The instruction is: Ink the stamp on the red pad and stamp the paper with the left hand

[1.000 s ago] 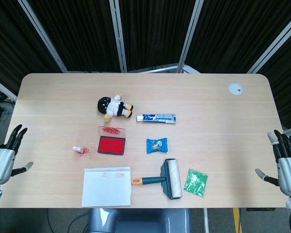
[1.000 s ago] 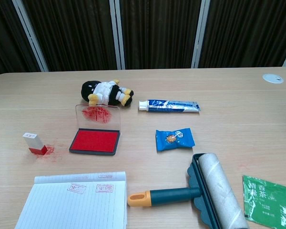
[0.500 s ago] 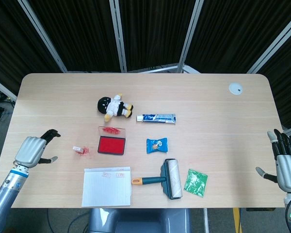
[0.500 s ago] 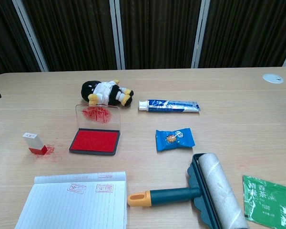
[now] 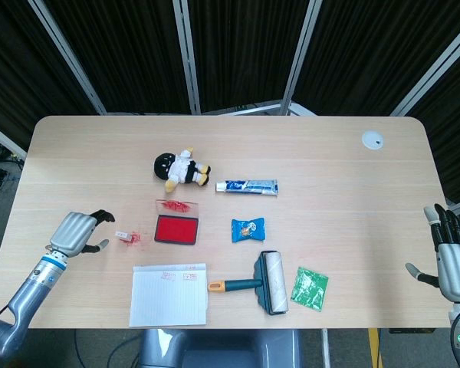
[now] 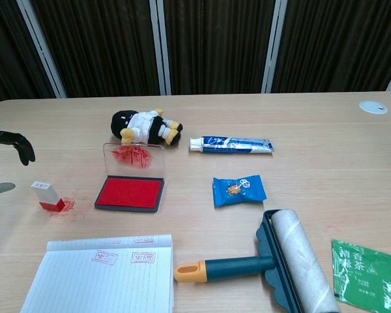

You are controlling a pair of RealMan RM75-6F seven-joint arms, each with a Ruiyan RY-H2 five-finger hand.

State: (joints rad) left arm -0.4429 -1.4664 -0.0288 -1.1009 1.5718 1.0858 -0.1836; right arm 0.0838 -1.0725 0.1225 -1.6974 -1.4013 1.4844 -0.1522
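A small white stamp with a red base (image 5: 123,235) (image 6: 47,196) stands on a red ink smear left of the red ink pad (image 5: 175,229) (image 6: 130,193), whose clear lid (image 6: 134,160) is raised and smeared red. A lined paper pad (image 5: 169,294) (image 6: 104,282) with red stamp marks lies at the front edge. My left hand (image 5: 78,231) (image 6: 3,147) hovers just left of the stamp, fingers apart, holding nothing. My right hand (image 5: 452,257) is off the table's right edge, fingers spread and empty.
A plush doll (image 5: 181,169) lies behind the ink pad, with a toothpaste tube (image 5: 247,186) to its right. A blue snack packet (image 5: 248,229), a lint roller (image 5: 264,283) and a green sachet (image 5: 310,288) sit right of the paper. A white disc (image 5: 372,139) is far right.
My left hand has moved from beyond the table's left edge in over the table, stopping just left of the stamp. The right hand has barely shifted.
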